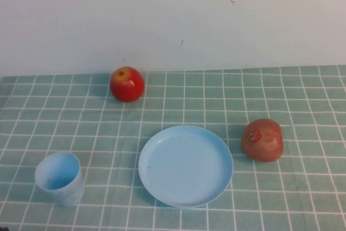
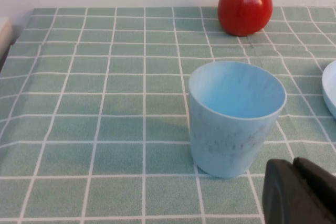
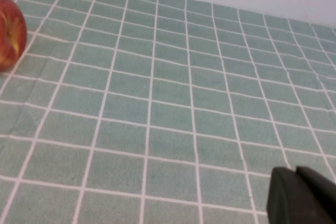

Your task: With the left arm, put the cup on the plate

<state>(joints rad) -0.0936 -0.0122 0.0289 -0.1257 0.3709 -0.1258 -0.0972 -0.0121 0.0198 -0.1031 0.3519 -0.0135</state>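
Observation:
The light-blue cup (image 1: 59,178) stands upright and empty on the green checked cloth at the front left. The light-blue plate (image 1: 185,165) lies empty to its right, near the middle front. In the left wrist view the cup (image 2: 233,124) is close ahead of my left gripper (image 2: 294,163), which is shut, empty and apart from the cup. The plate's rim (image 2: 331,93) shows at that view's edge. My right gripper (image 3: 295,171) is shut and empty over bare cloth. Neither arm shows in the high view.
A red apple (image 1: 127,84) sits at the back left near the wall, behind the cup (image 2: 245,7). A reddish pomegranate with a sticker (image 1: 263,139) sits right of the plate and shows in the right wrist view (image 3: 8,32).

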